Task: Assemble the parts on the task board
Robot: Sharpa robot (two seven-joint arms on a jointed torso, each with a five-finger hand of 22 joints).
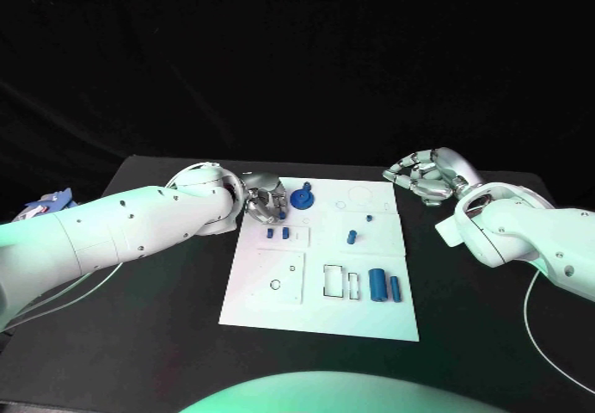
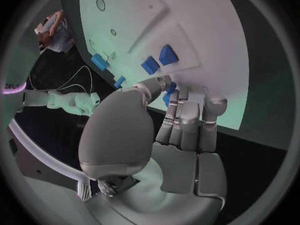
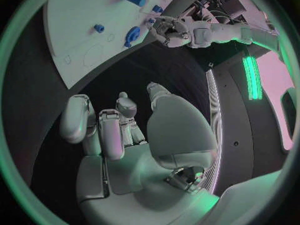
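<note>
1. One black worktop (image 1: 162, 335) with a matte surface carries the equipment; the background behind it is dark.
2. Task board (image 1: 279, 301): a flat, white, rectangular plate at the middle of the worktop. Its surface bears thin outlined shapes, rectangles and circles, and raised square panels.
3. Parts: small blue pieces with a smooth finish, all lying on the board.
   - Two cylinders (image 1: 386, 286) lie side by side near the board's right edge, at its near end.
   - One short peg (image 1: 352, 236) lies near the board's centre.
   - Two small blocks (image 1: 278, 232) sit close together just in front of the left hand.
   - One ring-shaped piece (image 1: 305, 202) lies at the far end, just beside the left hand.
4. Left hand (image 1: 263, 203): silver metal, resting over the board's far left corner. Fingers are curled down; the left wrist view shows the fingertips (image 2: 170, 87) against a blue piece, but a firm grasp cannot be confirmed.
5. Right hand (image 1: 428, 176): silver metal, off the board over the worktop's far right. Fingers are apart and it grasps nothing.
</note>
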